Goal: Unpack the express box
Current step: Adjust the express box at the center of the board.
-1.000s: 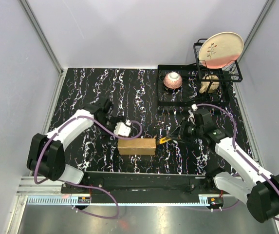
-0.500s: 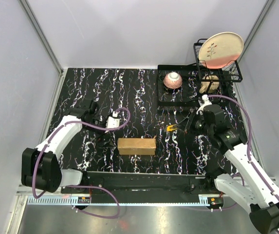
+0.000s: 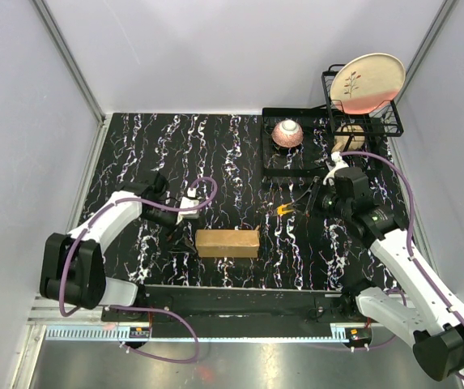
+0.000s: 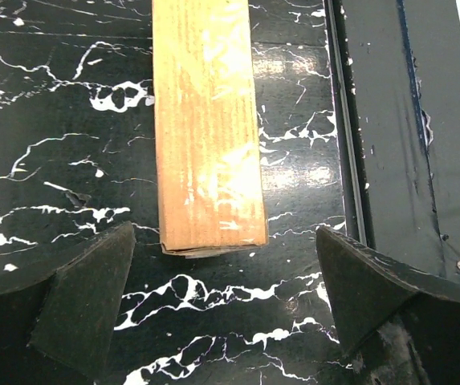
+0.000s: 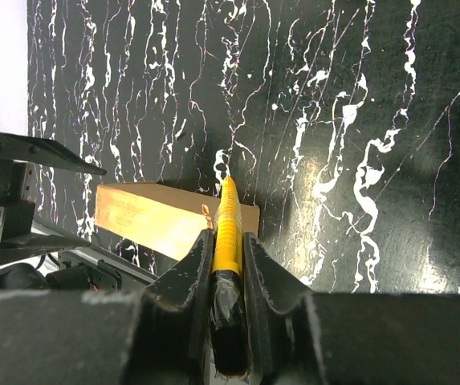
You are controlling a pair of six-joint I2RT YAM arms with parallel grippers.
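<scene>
Left tool (image 4: 223,237) jaws wide apart, just left of express box (image 3: 227,242); right tool (image 5: 228,245) clamped on yellow utility knife (image 5: 229,210), right of box.

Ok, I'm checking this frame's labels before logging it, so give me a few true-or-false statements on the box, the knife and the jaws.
1. The express box lies closed on the table. True.
2. The left jaws are clamped on the box. False: they stand wide open, one out on each side of its end, not touching it.
3. The right jaws hold a yellow utility knife. True.
4. The knife is cutting into the box. False: the top view shows it apart from the box, off its far right corner.
5. The pink bowl sits on the box. False: it sits in the black rack at the far right.
</scene>
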